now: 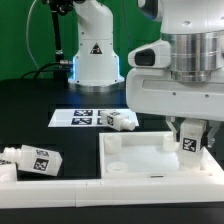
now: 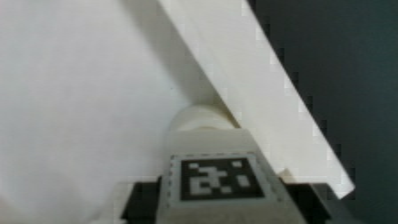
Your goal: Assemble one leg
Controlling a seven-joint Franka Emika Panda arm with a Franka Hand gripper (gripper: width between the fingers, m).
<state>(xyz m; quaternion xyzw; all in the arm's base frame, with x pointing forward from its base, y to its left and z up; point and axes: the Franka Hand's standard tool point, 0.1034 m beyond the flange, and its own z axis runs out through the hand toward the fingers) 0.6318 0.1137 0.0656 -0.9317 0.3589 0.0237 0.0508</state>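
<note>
Toward the right edge of the exterior view, the arm's grey-and-white two-finger gripper [image 1: 190, 138] hangs over the far right part of a large flat white square tray-like plastic tabletop [image 1: 140, 158]. Its fingers are closed narrowly on a small white rectangular plastic leg [image 1: 188, 146], held upright with its black-and-white square tag facing the camera. The wrist view shows the same leg [image 2: 210, 150] clamped between the dark fingers [image 2: 139, 198], tag toward the lens and rounded end pointing at the tabletop's floor [image 2: 80, 90], just beside the raised rim, with the black table [image 2: 347, 70] past that rim. Whether the end touches the floor I cannot tell. At upper centre of the exterior view, the thin flat white marker board [image 1: 85, 118] lies on the table [image 1: 40, 100], with a second small white tagged post [image 1: 123, 121] lying at its right end. At lower left lies a longer white tagged piece [image 1: 35, 160], and a long white bar [image 1: 110, 192] runs along the bottom edge.
</note>
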